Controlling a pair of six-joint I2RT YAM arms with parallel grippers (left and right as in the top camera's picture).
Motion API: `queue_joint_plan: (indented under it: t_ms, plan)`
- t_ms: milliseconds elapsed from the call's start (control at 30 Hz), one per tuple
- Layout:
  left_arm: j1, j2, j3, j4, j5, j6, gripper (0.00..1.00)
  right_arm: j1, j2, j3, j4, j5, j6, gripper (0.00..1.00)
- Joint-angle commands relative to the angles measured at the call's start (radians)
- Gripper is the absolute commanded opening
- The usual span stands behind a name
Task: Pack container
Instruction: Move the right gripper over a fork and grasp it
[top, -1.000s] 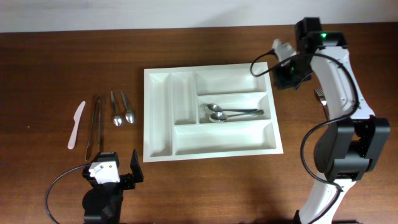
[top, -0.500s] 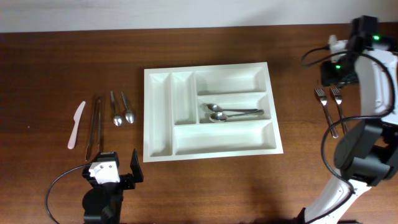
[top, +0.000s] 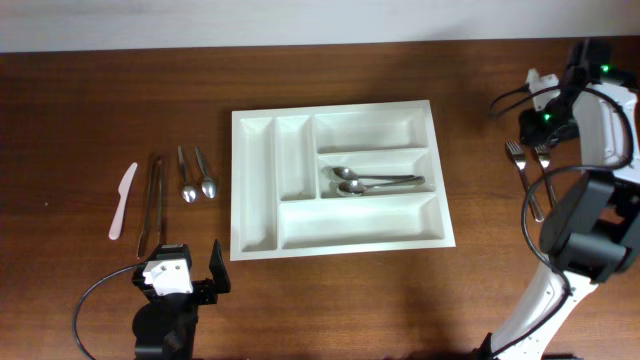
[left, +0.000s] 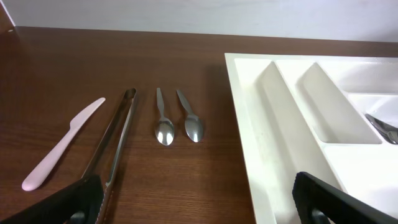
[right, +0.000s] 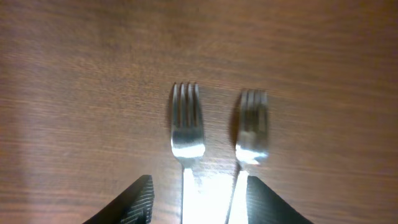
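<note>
White container (top: 360, 226), two spoons (top: 362, 182) (middle compartment)

The overhead view is bright, even and sharp, with only faint shadows inside the white tray (top: 360, 222). The left wrist view is crisp too, under soft light. The right wrist view is blurred, with strong glare low on the forks (right: 186, 134) and a pale sheen on the table (right: 56, 143) at left.

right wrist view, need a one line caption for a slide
Right gripper open above two forks lying side by side on the wooden table.
</note>
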Motion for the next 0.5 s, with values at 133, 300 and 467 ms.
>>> queue_joint_plan:
  t_ms: [133,300,467]
  plan:
    - [0.007,-0.005,-0.008,0.002,0.011,0.016,0.99,-0.006,0.126,-0.009,0.003,-0.016,-0.015,0.44]
    - [0.007,-0.005,-0.008,0.002,0.011,0.016,0.99,-0.006,0.172,-0.009,0.003,-0.014,-0.002,0.42]
    - [0.007,-0.005,-0.008,0.002,0.011,0.016,0.99,-0.007,0.196,-0.009,0.01,-0.012,0.042,0.41]
